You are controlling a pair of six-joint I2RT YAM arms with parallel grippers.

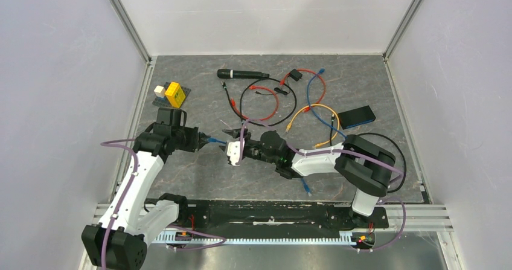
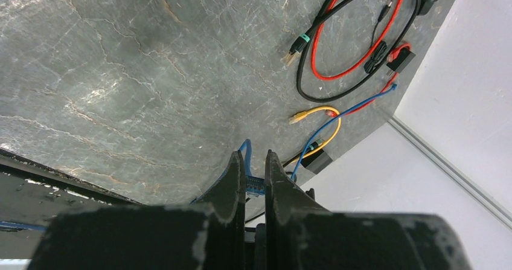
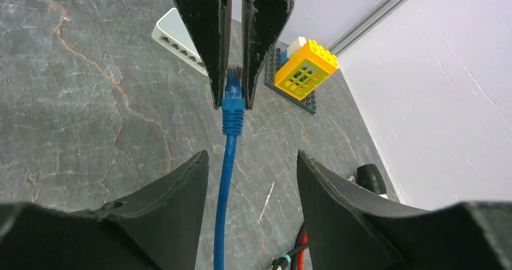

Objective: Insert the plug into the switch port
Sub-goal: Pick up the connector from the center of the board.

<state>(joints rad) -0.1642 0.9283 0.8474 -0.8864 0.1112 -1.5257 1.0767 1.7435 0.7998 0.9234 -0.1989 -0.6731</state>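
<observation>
My left gripper is shut on the blue cable's plug, held above the table and pointing right. In the right wrist view its black fingers pinch the plug from above. In the left wrist view the plug sits between the closed tips. My right gripper is open, facing the left one, and the blue cable runs between its fingers untouched. The pale switch box lies on the table beyond, its port row facing me. I cannot make it out in the top view.
A yellow brick block stands at the back left. A black microphone, red, black and orange cables and a dark flat box lie at the back right. Walls enclose the table.
</observation>
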